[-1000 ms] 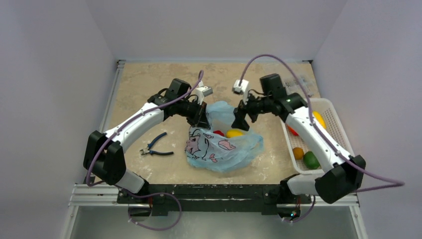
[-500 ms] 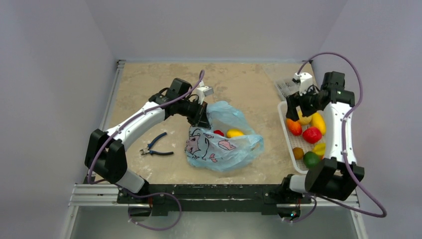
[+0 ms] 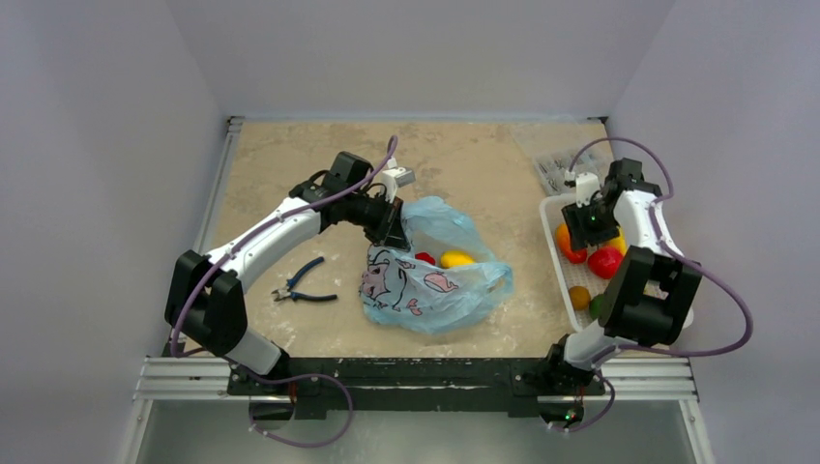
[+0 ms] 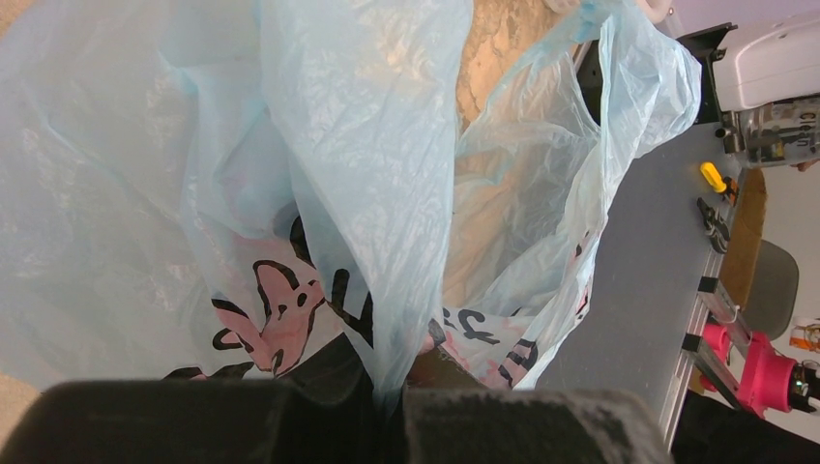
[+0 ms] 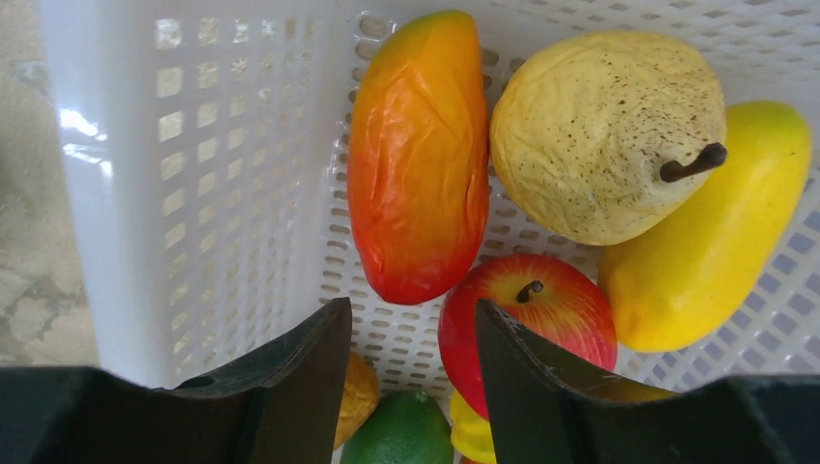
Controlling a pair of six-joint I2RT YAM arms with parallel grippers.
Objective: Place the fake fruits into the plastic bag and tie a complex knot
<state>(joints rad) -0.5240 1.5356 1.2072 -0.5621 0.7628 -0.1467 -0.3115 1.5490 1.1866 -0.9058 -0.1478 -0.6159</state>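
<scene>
The light-blue plastic bag (image 3: 435, 275) lies mid-table with its mouth lifted; a red fruit (image 3: 424, 258) and a yellow fruit (image 3: 455, 258) show inside. My left gripper (image 3: 393, 230) is shut on the bag's rim (image 4: 387, 290) and holds it up. My right gripper (image 3: 588, 224) is open and empty, hovering over the white basket (image 5: 203, 193). In the right wrist view, an orange-red mango (image 5: 421, 155), a pale yellow pear (image 5: 604, 130), a yellow fruit (image 5: 711, 227), a red apple (image 5: 541, 319) and a green lime (image 5: 401, 430) lie in the basket. No knot shows.
Blue-handled pliers (image 3: 302, 282) lie on the table left of the bag. A clear packet (image 3: 561, 166) lies at the back right beside the basket. The basket (image 3: 556, 215) stands against the right edge.
My right arm has swung from the bag's mouth out to the right and now hangs over the basket, jaws open. The left arm and the bag have stayed put.
</scene>
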